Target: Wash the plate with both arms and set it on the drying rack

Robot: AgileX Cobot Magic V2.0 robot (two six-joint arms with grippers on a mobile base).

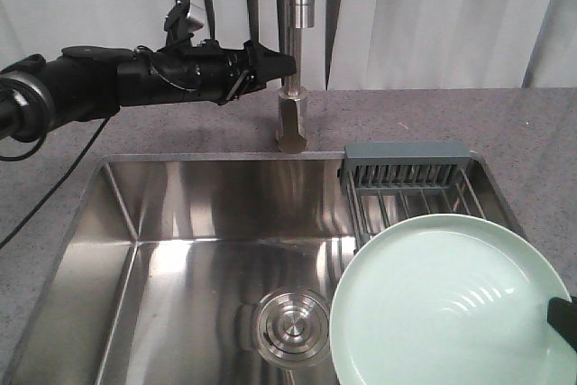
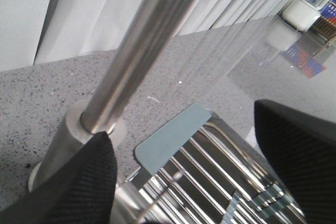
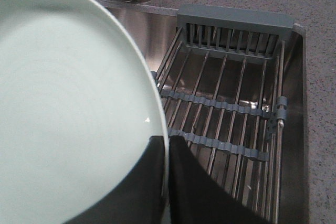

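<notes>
Exterior front-facing view is giving me the plate (image 1: 451, 304) low on the right, hanging above the right part of the sink (image 1: 180, 250) with its face turned up and its far rim covering the near end of the drying rack (image 1: 406, 191). My right gripper (image 1: 563, 322) is pinching the plate's rim at the right edge. From the right wrist camera I am seeing its two black fingers (image 3: 149, 182) clenched on that rim, one on the face and one behind it. The rack is sitting across the sink's right end, with its slotted caddy (image 1: 406, 155) at the back. My left arm (image 1: 135, 83) is reaching in level from the left above the countertop (image 1: 451, 119), and the left gripper (image 1: 275, 65) is hanging just beside the faucet (image 1: 293, 87). Through the left wrist camera its fingers are standing spread apart, gripping nothing, one of them just beside the faucet's stem.
</notes>
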